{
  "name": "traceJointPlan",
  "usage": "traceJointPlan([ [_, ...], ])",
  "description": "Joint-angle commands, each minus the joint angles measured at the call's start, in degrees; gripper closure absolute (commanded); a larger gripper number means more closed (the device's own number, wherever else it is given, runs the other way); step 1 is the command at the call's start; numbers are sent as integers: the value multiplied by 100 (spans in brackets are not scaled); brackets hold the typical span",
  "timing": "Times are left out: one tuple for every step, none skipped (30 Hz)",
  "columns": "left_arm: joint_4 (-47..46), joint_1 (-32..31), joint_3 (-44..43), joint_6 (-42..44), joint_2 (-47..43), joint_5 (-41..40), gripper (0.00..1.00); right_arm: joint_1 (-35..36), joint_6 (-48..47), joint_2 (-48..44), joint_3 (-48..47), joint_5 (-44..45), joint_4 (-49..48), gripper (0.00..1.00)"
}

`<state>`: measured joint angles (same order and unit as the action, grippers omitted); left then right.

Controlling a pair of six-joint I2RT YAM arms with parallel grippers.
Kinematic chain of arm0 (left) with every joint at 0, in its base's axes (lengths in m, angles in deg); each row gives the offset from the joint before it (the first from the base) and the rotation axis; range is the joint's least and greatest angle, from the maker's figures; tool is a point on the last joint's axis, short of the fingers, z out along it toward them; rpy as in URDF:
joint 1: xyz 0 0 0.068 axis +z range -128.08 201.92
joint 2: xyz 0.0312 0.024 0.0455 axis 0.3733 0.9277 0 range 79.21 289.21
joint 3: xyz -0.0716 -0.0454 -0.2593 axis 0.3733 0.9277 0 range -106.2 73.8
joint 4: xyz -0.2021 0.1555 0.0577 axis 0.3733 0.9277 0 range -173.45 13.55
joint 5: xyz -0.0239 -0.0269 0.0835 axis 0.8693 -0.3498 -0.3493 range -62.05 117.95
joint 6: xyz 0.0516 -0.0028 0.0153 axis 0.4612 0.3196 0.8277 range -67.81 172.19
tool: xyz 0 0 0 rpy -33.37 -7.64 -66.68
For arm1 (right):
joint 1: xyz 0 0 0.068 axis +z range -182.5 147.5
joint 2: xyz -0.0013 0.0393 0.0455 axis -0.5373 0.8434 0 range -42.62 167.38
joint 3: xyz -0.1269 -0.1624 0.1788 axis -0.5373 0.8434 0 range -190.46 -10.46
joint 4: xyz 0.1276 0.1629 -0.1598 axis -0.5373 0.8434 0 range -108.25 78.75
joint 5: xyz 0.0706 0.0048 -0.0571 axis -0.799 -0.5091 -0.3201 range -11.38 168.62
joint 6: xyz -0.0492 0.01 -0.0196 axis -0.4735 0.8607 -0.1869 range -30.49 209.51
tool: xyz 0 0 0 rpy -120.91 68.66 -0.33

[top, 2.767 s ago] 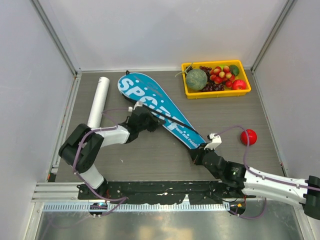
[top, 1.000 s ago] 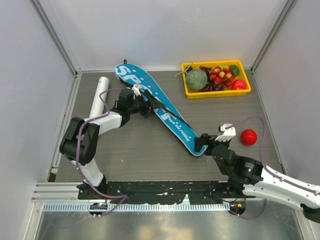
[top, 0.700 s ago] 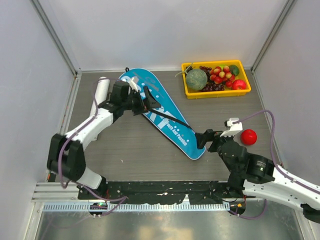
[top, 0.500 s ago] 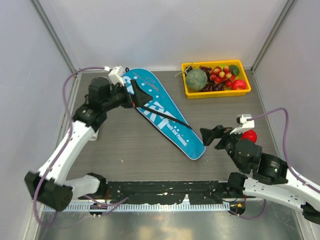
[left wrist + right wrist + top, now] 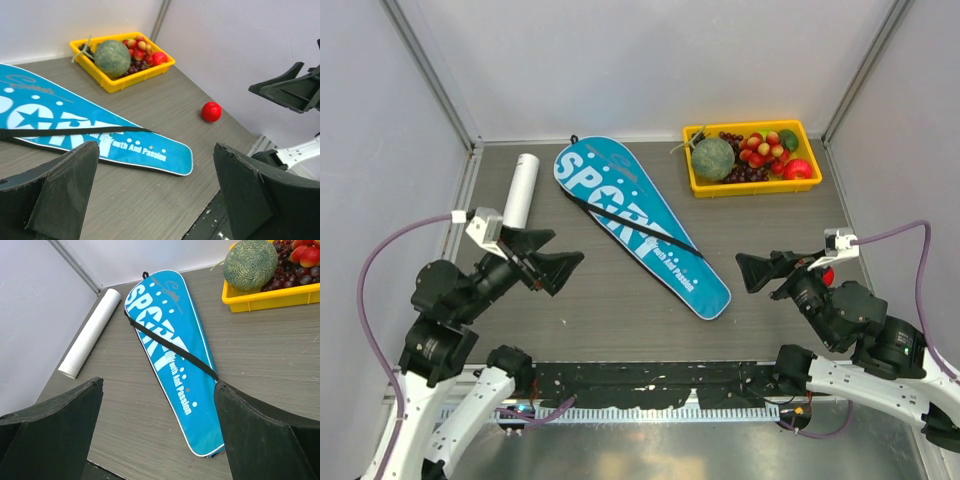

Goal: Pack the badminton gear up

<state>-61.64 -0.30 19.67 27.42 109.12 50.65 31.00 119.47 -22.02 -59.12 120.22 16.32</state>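
So the blue "SPORT" bag (image 5: 640, 225) is lying flat and diagonal on the table (image 5: 620, 310). Its wide rounded head sits close to the back edge and its narrow end points toward the near right. It looks like smooth, slightly shiny fabric in a racket shape, with white lettering and a thin black strap (image 5: 620, 217) running along the top. Just left of the bag's head, not touching it, is the white tube (image 5: 518, 190), a plain smooth cylinder lying close along the left edge. Past the bag to the back right there's a yellow plastic tray (image 5: 752, 187) of fruit, and a glossy red round fruit (image 5: 211, 111) sits alone, right of the bag's narrow end. There's bare dark wood-grain table on both long sides of the bag. The left gripper (image 5: 569, 244) hangs left of the bag and the right gripper (image 5: 757, 275) right of its narrow end. Both have their jaws spread wide, holding nothing and clear of the bag.
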Motion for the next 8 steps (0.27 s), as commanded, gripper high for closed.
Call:
traceJointPlan([
  [122,-2,262,385,-468,-546,1,-22,-218,-21,-240,-91,-99,5],
  [114,-2,280,438,-538,-599,1,-22,-227,5,-240,-65,-99,5],
  [157,-2,280,473,-574,-635,0,-22,-244,5,-240,-39,-108,5],
  [175,-2,263,491,-583,-635,1,-22,-245,40,-240,-21,-125,4],
  [201,-2,236,500,-574,-652,0,-22,-253,75,-240,-21,-134,5],
  [236,-2,193,500,-565,-653,0,-22,-262,93,-240,-21,-143,5],
  [245,-2,175,500,-565,-653,1,-22,-262,102,-249,-21,-169,5],
  [228,-2,148,500,-557,-635,1,-22,-271,111,-240,-30,-187,5],
])
